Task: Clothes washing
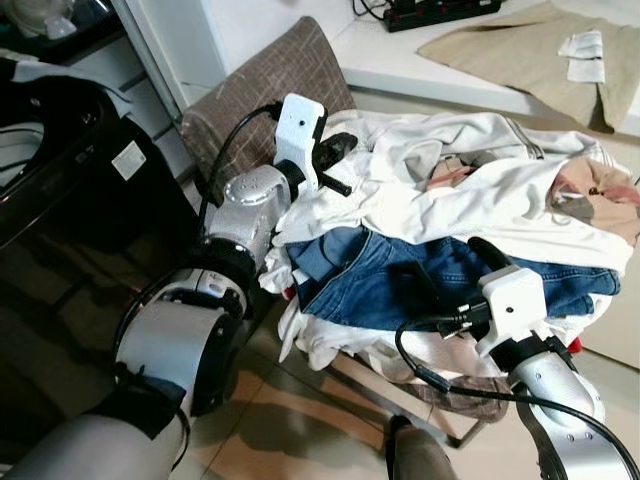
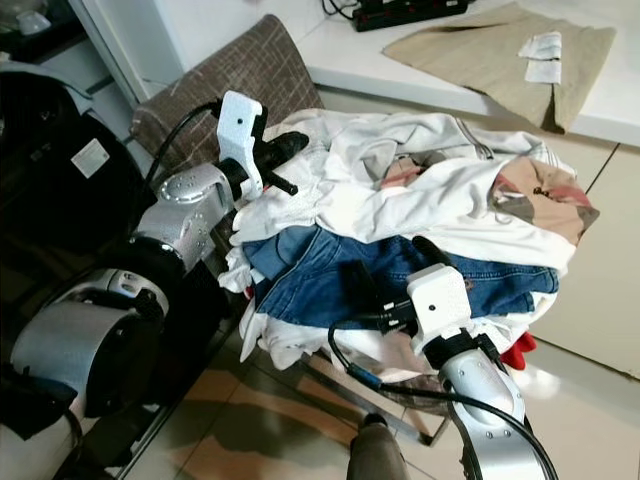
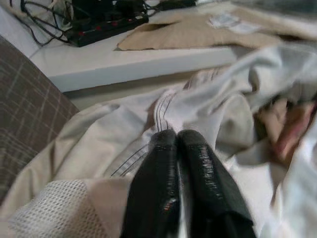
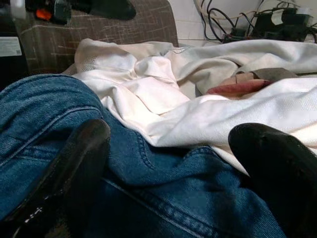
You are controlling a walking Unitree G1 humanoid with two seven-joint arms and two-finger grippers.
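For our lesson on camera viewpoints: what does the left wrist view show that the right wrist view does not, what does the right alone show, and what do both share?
Left wrist view alone: a beige cloth on the counter. Right wrist view alone: the right gripper, fingers open over blue jeans. Both share the left gripper, the brown chair back, the power strip and the pile's white clothes.

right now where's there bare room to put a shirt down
Bare spots: the white counter between the black power strip and the beige cloth, and the tiled floor in front of the chair. The chair seat is crowded with the clothes pile, the right pincer in it and the left above it.
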